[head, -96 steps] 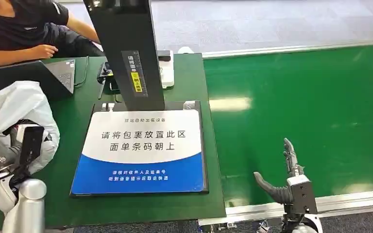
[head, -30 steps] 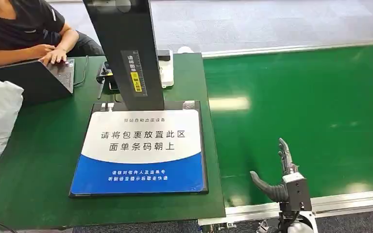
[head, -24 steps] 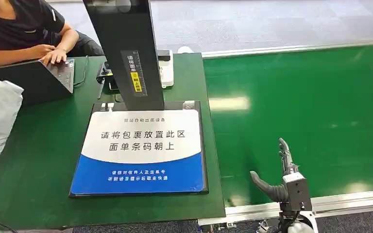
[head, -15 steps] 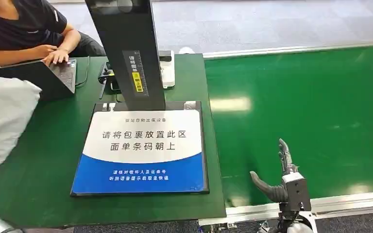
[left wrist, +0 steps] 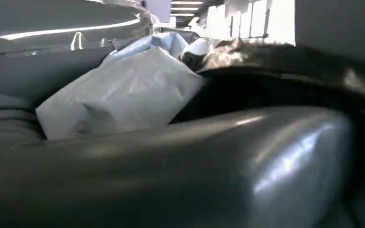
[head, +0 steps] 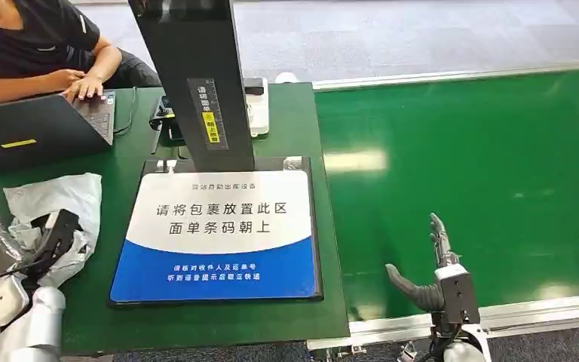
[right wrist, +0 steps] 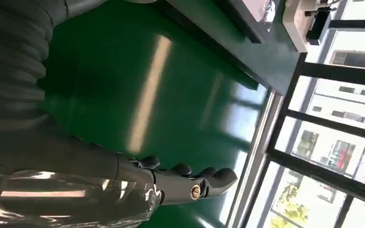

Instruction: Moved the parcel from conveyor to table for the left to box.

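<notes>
The white plastic parcel (head: 54,205) lies crumpled on the green worktop (head: 90,317), left of the blue-and-white placement mat (head: 219,234) and near the laptop (head: 38,136). The left robot hand (head: 4,249) is at the parcel's near edge, in contact with its wrapping, with the bag against the thumb in the wrist view; whether it grips the bag cannot be told. The right robot hand (head: 430,264) hovers above the green conveyor belt (head: 482,151), released, fingers spread and grasping nothing. A person (head: 30,45) types at the laptop beside the black scanner column (head: 196,75)
</notes>
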### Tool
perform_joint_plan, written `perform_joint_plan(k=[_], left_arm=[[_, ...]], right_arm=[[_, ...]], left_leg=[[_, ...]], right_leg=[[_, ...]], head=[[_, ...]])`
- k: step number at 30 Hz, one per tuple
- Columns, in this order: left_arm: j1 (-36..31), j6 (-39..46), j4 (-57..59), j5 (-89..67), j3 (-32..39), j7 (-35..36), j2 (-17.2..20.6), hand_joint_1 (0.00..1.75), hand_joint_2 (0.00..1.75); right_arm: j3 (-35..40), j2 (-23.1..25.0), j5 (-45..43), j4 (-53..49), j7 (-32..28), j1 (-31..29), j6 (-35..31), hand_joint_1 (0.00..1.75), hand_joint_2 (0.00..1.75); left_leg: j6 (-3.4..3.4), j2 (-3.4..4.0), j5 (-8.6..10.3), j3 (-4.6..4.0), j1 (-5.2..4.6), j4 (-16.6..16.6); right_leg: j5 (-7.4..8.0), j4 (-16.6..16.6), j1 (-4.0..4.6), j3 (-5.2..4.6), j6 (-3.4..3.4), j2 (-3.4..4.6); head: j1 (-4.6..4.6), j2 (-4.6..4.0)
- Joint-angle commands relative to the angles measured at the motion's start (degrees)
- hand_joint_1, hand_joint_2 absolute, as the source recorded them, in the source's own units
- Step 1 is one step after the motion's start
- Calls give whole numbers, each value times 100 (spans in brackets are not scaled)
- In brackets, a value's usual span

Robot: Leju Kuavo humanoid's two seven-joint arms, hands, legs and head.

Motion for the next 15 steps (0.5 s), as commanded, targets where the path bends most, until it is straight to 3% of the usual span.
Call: perform_joint_plan(k=[1, 15], left_arm=[[-92, 108, 956, 117, -598, 32, 400, 0, 0], [-92, 108, 956, 117, -598, 32, 400, 0, 0]], right_arm=[[61, 123, 4, 261, 26, -82, 13, 0, 175], [61, 123, 4, 261, 26, -82, 13, 0, 175]], left_leg=[[-4, -9, -2, 31, 2, -15], [-2, -7, -1, 19, 2, -8]], right_leg=[[-4, -8, 5, 27, -14, -12], [-3, -4, 4, 16, -8, -8]], head=[[2, 0], [4, 0]])
